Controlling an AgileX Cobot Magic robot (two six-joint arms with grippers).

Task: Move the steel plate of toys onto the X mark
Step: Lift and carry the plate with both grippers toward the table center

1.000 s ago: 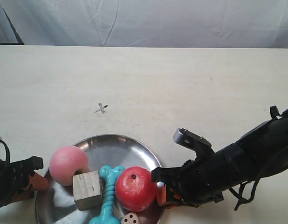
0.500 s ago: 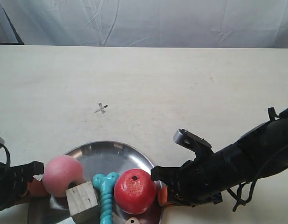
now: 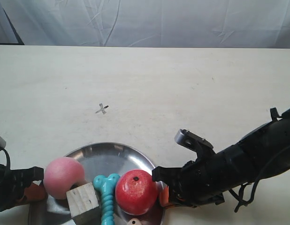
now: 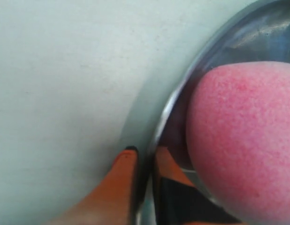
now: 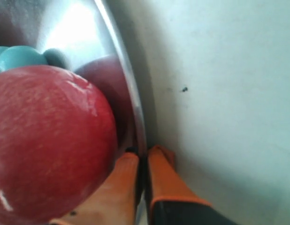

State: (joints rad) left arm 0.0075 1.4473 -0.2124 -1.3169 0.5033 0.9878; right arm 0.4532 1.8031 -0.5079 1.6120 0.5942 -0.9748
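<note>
The steel plate [image 3: 110,157] sits at the near edge of the exterior view, carrying the pink ball [image 3: 63,176], the wooden cube [image 3: 84,202], the teal bone [image 3: 106,194] and the red apple-like ball [image 3: 136,191]. The white die [image 3: 134,221] barely shows at the bottom. The X mark [image 3: 102,109] lies on the table beyond the plate. My left gripper [image 4: 145,161] is shut on the plate rim [image 4: 171,110] beside the pink ball [image 4: 243,140]. My right gripper [image 5: 142,159] is shut on the opposite rim [image 5: 128,93] next to the red ball [image 5: 46,140].
The pale tabletop [image 3: 182,84] stretches back to a white cloth backdrop [image 3: 149,21]. The arm at the exterior view's right [image 3: 239,164] lies across the near right corner. A small dark speck [image 5: 184,89] marks the table beside the right gripper.
Between two seconds and one second ago the plate moved toward the near edge and to the exterior view's left, and the toys slid with it. In the last half second it barely moved.
</note>
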